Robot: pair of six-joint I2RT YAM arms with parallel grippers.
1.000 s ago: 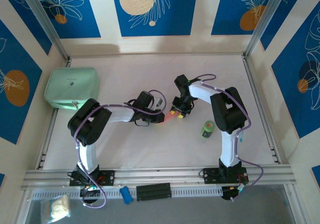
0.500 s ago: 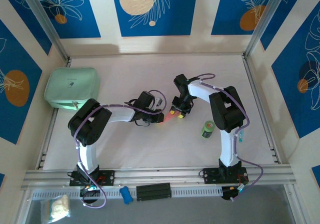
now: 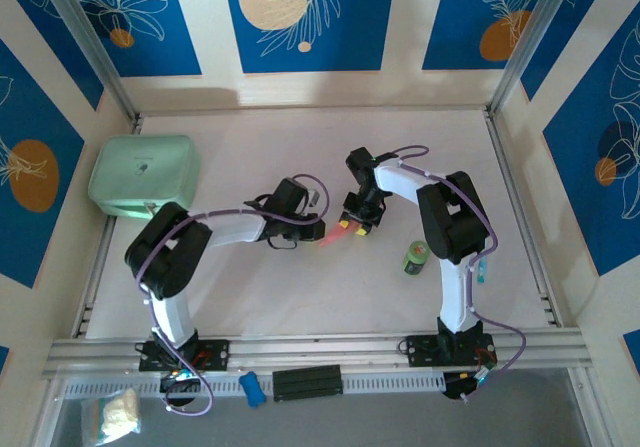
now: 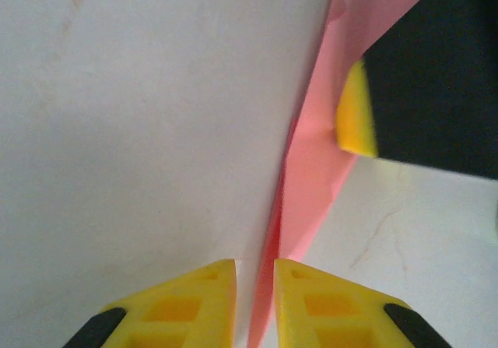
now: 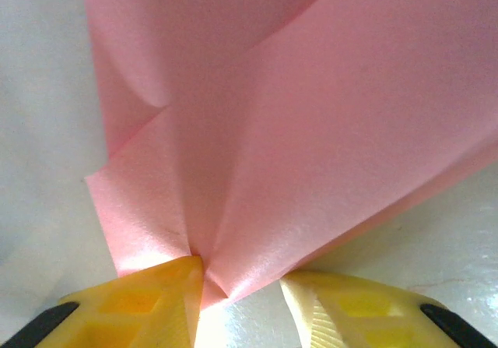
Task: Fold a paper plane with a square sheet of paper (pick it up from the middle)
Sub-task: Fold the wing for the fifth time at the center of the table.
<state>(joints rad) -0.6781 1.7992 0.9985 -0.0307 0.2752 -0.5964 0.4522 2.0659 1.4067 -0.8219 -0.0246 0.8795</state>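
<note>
In the top view the mint-green case [image 3: 140, 175] lies at about 9 o'clock on the white table [image 3: 250, 297], well apart from the work, so I judge it has no part in this step. Next comes the left gripper [image 4: 254, 286], which reaches to the middle of the table from the 8 o'clock side. In its own wrist view its yellow fingers [image 4: 194, 301] stand narrow, and the lower edge of the sheet of paper [image 4: 311, 200] runs into the slit between them. I cannot tell if they press it or only guide it. The sheet is pink, already folded into a long narrow shape, and it is at the centre of the table between the two grippers. It seems to stand on its edge, probably because it is supported from both sides. The right gripper [image 5: 241, 286] comes from the 1 o'clock side. Its fingers are partly open and the layers of paper gather to a point between them, against one finger, with a small gap to the other, so I cannot say if the hold is firm. I think this placing keeps the crease steady for the next fold. The small green can [image 3: 416, 258] stands at 4 o'clock from the paper and touches nothing.
</note>
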